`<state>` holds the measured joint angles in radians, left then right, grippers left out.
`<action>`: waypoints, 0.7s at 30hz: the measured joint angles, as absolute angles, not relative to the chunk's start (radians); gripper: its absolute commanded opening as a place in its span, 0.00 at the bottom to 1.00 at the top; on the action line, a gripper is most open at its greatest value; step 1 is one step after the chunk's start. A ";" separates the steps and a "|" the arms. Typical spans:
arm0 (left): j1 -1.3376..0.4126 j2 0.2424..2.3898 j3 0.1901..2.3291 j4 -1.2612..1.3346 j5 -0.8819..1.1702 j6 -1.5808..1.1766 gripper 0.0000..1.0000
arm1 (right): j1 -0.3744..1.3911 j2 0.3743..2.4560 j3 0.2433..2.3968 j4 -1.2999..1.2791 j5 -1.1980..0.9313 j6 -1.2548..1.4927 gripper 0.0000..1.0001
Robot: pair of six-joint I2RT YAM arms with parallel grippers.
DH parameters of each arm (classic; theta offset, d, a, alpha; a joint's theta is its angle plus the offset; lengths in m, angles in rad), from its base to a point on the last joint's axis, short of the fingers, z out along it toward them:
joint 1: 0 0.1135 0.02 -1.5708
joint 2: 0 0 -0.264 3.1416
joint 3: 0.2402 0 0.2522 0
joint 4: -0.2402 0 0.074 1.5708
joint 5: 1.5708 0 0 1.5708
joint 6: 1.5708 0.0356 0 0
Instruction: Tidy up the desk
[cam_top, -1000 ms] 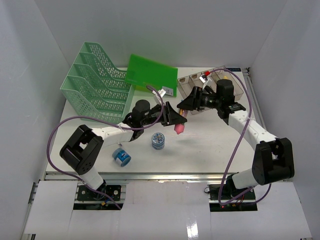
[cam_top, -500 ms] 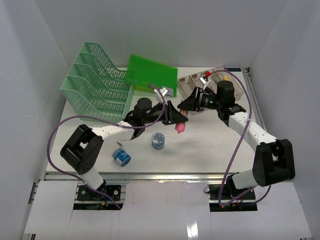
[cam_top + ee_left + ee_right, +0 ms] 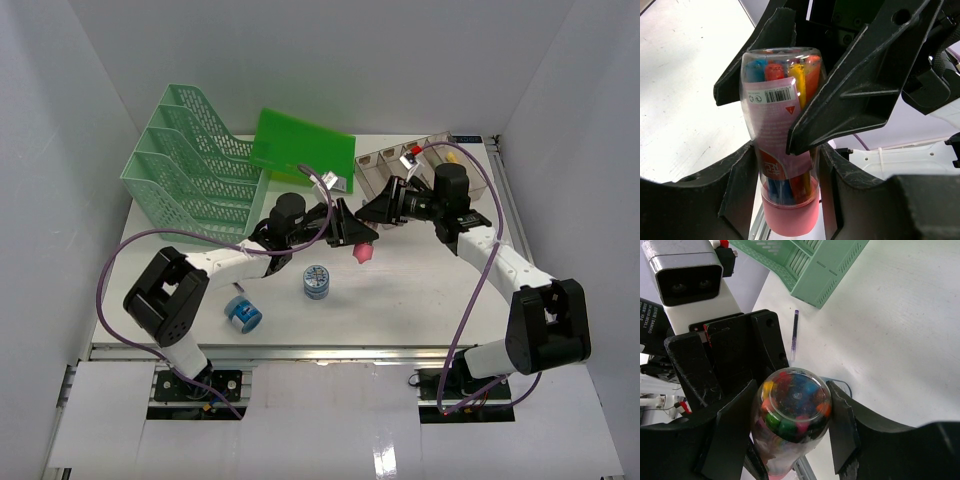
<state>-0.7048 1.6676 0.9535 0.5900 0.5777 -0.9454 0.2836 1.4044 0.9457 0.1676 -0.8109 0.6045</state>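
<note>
The left gripper [image 3: 788,172] is pinching a clear cylindrical marker tube [image 3: 782,120] near its pink cap, while the right gripper [image 3: 793,409] is clamping the tube's domed transparent end. Both are hovering above the middle of the smooth white desk [image 3: 420,292].

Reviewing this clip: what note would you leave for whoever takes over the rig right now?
Left gripper: shut on the marker tube near its pink cap.
Right gripper: pads appear pressed on the tube's clear end.
Done: tube held off the desk by both, apparently mid-handover.
Left: place the tube; farther blue-white roll, nearer blue-white roll and purple pen lie loose on the desk.
</note>
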 measured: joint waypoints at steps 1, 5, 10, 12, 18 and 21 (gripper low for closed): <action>-0.705 1.668 0.953 0.590 0.577 -0.944 0.57 | 0.283 1.404 0.943 0.174 -0.813 0.606 0.09; -0.706 1.667 0.953 0.591 0.565 -0.940 0.96 | 0.274 1.404 0.938 0.186 -0.824 0.606 0.08; -0.704 1.637 0.945 0.541 0.542 -0.890 0.98 | 0.223 1.415 0.956 0.148 -0.831 0.532 0.08; -0.702 1.603 0.931 0.489 0.535 -0.854 0.98 | 0.186 1.437 0.987 0.115 -0.824 0.489 0.08; -0.691 1.434 0.873 0.268 0.471 -0.710 0.98 | 0.084 1.511 1.080 0.058 -0.722 0.349 0.08; -0.689 1.342 0.861 0.133 0.392 -0.631 0.98 | 0.063 1.534 1.122 0.049 -0.601 0.260 0.08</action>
